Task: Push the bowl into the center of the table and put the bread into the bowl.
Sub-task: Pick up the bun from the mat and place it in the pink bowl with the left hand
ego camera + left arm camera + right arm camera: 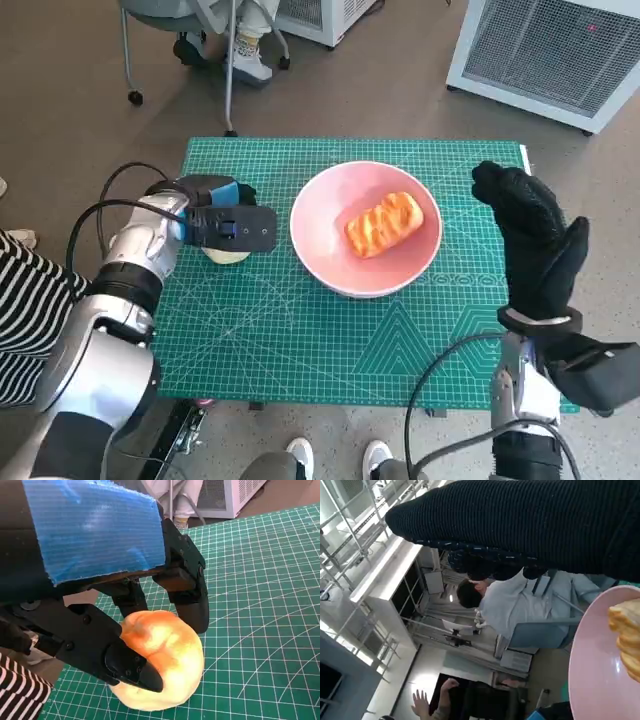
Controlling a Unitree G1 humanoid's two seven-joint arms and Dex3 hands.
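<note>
Green mat (300, 340), left robot hand (225, 222) gripping bread roll (162, 660)

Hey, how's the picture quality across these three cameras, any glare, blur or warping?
Head view: evenly lit and sharp, wide-angle bending at the edges, soft shadow under the bowl. Left wrist view: the bread roll is crisp, mild sheen on the blue tape. Right wrist view: sideways, bright windows washed out, the near glove and bowl rim soft.
</note>
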